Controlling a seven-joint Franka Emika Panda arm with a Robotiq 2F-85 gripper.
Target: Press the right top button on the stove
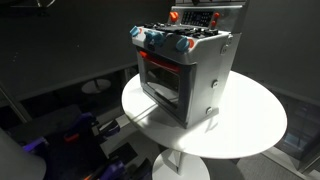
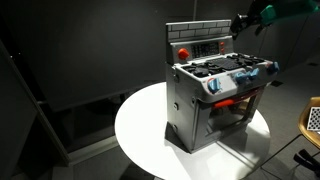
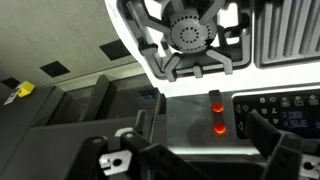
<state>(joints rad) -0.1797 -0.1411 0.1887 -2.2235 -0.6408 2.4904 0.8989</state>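
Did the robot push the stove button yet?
Not yet, it looks like. Getting there looks done: the hand is up by the back panel of the stove. Right now it hovers, open, with the red buttons showing in the wrist view. Touching and pressing the right top button is left.

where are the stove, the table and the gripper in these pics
stove (image 1: 218, 75): exterior view, on its grey side wall
table (image 1: 250, 125): exterior view, on the bare white top beside the stove
gripper (image 3: 200, 155): wrist view, midway between its spread fingertips
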